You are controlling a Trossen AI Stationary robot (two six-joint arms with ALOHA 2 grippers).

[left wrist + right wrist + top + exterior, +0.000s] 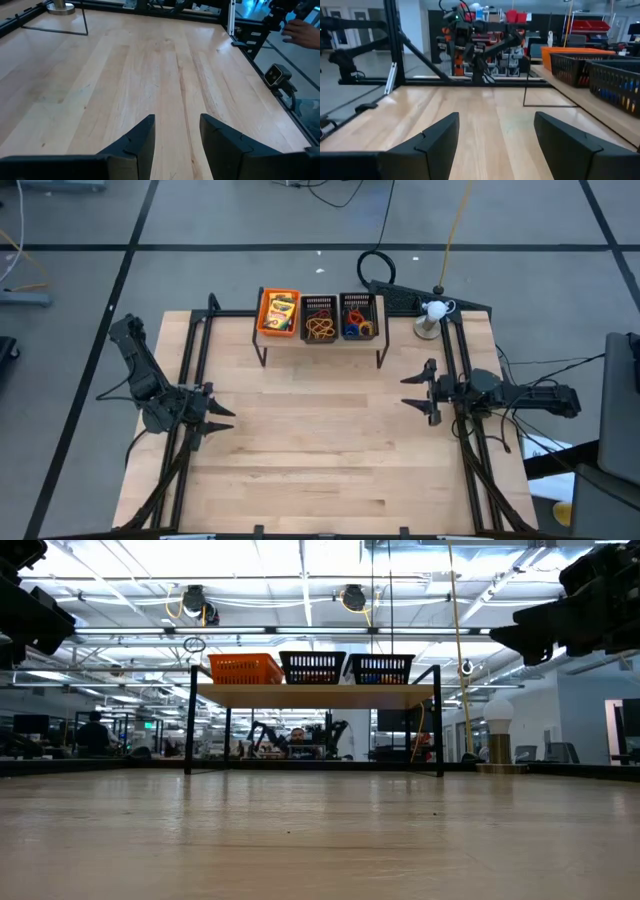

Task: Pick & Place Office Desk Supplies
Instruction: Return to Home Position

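In the high view the yellow-and-green card boxes (279,312) lie in the orange bin. Tan and reddish-brown bands (319,329) fill the middle black bin, and coloured rubber-band rings (357,320) sit in the right black bin. All three bins stand on a raised shelf (320,342) at the table's far edge. My left gripper (222,419) hovers open over the table's left side, far from the bins. My right gripper (418,391) hovers open over the right side. Its wrist view shows the orange bin (570,56) and the black bins (615,80) from the side.
The shelf stands on thin black legs (188,720) with open space under it. A white lamp (433,315) stands at the far right corner. Black frame rails (190,370) run along both table sides. Bare wood (320,450) lies between the arms. A person's hand (305,32) shows beyond the table.
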